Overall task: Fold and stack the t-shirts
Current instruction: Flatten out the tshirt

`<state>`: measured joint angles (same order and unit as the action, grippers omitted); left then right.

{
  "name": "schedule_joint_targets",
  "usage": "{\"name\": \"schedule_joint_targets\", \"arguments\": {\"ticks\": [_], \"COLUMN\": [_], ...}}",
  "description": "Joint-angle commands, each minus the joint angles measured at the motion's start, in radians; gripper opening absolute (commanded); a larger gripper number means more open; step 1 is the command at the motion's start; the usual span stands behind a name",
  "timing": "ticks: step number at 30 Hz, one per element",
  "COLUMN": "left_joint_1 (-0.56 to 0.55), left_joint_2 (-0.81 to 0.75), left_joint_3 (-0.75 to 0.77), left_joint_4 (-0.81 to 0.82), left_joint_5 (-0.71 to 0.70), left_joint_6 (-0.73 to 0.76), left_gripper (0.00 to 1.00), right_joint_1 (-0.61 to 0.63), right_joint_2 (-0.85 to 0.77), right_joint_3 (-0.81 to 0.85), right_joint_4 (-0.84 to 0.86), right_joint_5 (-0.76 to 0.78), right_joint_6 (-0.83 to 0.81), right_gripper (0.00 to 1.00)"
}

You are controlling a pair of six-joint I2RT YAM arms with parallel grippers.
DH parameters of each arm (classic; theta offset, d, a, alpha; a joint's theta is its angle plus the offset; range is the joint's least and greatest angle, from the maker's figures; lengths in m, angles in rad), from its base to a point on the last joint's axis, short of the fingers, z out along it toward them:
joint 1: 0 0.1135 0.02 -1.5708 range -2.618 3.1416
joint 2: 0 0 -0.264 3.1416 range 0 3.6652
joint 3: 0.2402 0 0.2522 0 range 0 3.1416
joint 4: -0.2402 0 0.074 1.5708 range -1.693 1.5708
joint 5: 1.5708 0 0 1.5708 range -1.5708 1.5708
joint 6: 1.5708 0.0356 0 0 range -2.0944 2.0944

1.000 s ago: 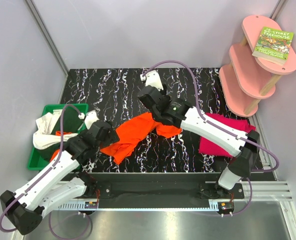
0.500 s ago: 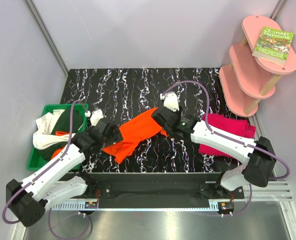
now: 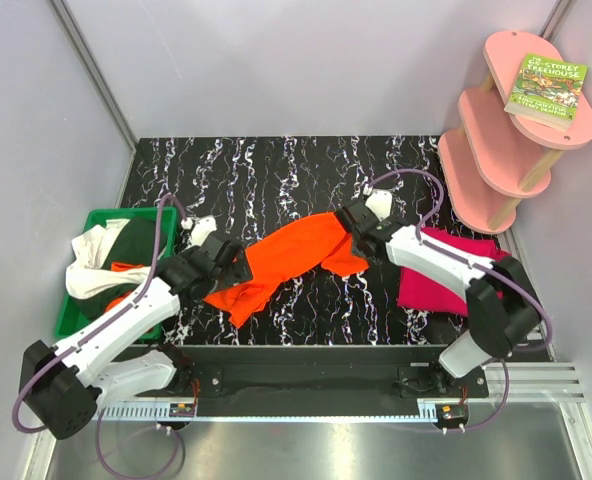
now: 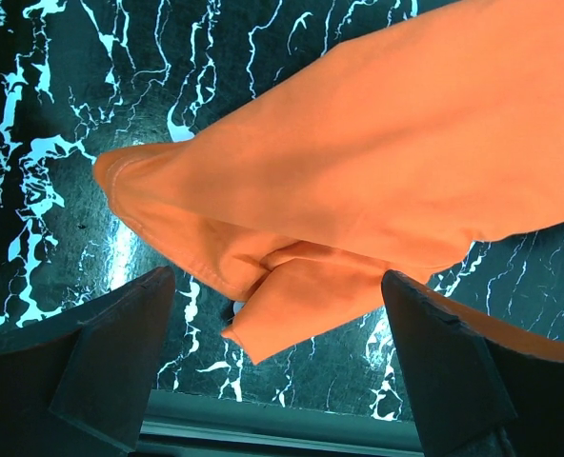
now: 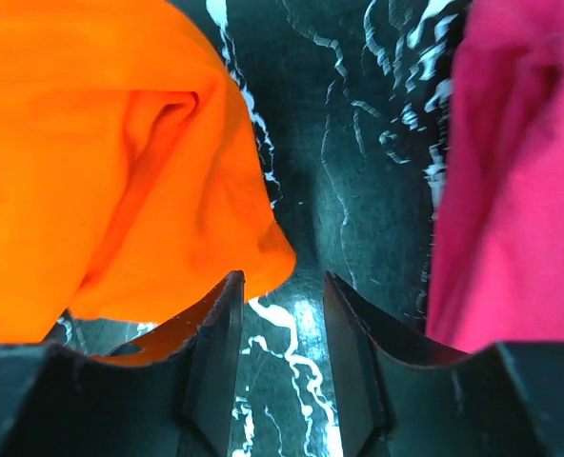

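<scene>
Two t-shirts lie out on the black, white-veined counter [image 3: 276, 170], and more sit heaped in a green bin [image 3: 68, 322]. The orange t-shirt [image 3: 291, 255] stretches as a rumpled band from one arm's tip to the other's.

The left end effector [image 4: 274, 281] is released. Its fingers [image 4: 101, 352] stand wide apart, and nothing is pinched between them. One end of the orange t-shirt lies directly ahead of it, with a folded hem and a pointed corner reaching into the gap between the fingers. A strip of orange cloth also lies along the edge of one finger. The bin is behind this end effector and to its outer side. It holds a white t-shirt [image 3: 86, 275] draped over the rim, a dark green t-shirt [image 3: 136, 240] and a scrap of another orange one [image 3: 126, 267].

The right end effector [image 5: 284, 278] is low over the counter, and its fingers [image 5: 211, 352] are parted by a narrow gap. Bare counter shows through that gap, so it is released too. The other end of the orange t-shirt bunches just ahead and to one side, overlapping the finger there. The magenta t-shirt [image 3: 428, 295] lies folded close on the opposite side, apart from the orange one, with a strip of counter between them. Part of it is hidden under the right arm.

Beyond the magenta t-shirt, off the counter's far corner, stands a pink tiered shelf [image 3: 496, 140] with a book [image 3: 546, 88] on its top tier.
</scene>
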<state>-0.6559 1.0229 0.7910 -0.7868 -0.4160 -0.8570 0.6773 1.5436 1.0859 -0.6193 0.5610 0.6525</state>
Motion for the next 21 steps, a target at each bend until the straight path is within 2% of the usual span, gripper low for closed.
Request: {"name": "schedule_joint_targets", "arguments": {"ticks": [1,9,21], "left_joint_1": [-0.004,-0.004,-0.004], "left_joint_2": [0.016,0.035,0.069], "left_joint_3": [0.053,0.036,0.045], "left_joint_4": [0.043,0.060,0.072], "left_joint_5": [0.020,0.037,0.046], "left_joint_6": [0.029,0.030,0.045], "left_gripper": [0.95,0.95,0.95], "right_joint_1": [-0.030,-0.031,-0.073], "right_joint_2": [0.075,0.090,0.128], "right_joint_3": [0.022,-0.043,-0.119], "right_joint_4": [0.069,0.105,0.147], "right_joint_5": [-0.095,-0.119,-0.136], "right_joint_6": [0.016,0.067,0.098], "right_gripper": [0.45,0.42,0.44]}}
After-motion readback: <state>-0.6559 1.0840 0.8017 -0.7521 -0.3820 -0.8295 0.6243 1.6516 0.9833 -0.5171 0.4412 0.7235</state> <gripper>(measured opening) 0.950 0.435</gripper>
